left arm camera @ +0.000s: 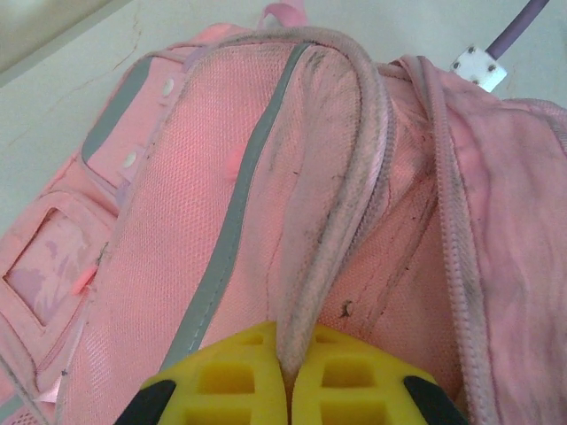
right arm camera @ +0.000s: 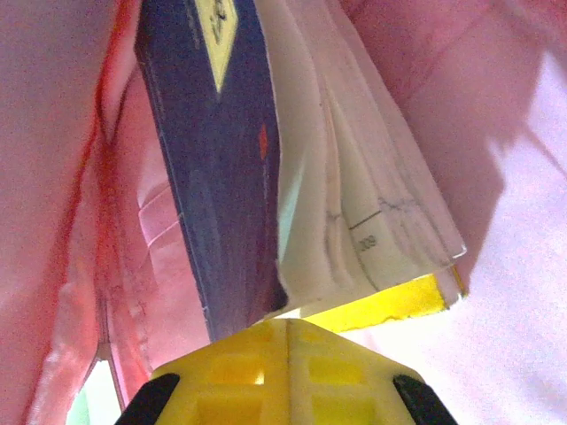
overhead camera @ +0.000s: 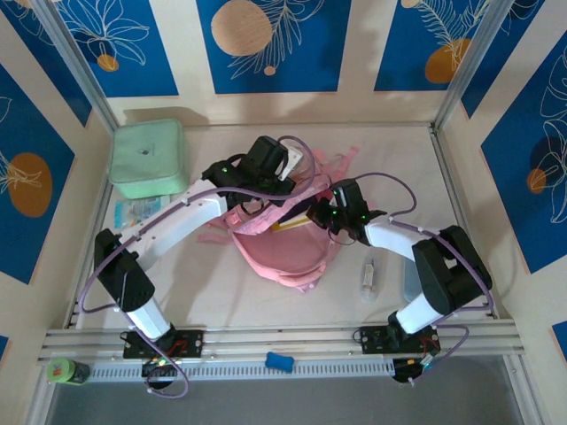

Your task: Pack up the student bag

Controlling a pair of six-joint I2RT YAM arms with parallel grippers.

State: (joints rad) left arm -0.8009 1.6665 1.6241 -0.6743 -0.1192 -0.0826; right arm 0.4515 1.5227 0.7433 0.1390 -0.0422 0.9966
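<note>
Pink bag (overhead camera: 282, 255) at mid-frame on desk (overhead camera: 213, 297), mouth open. Left hand (left arm camera: 288, 376) pinches zip rim, likely to hold mouth wide. Right hand (right arm camera: 288, 341) inside bag, fingers pressed together at lower edge of book (right arm camera: 217, 168), seemingly seating it deeper.

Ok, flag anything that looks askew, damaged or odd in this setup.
Two things. The book inside the pink student bag sits tilted, with its pages fanned apart rather than shut flat, so they could crease. The bag's zip rim carries dark grubby smudges. Nothing looks spilled or torn.
</note>
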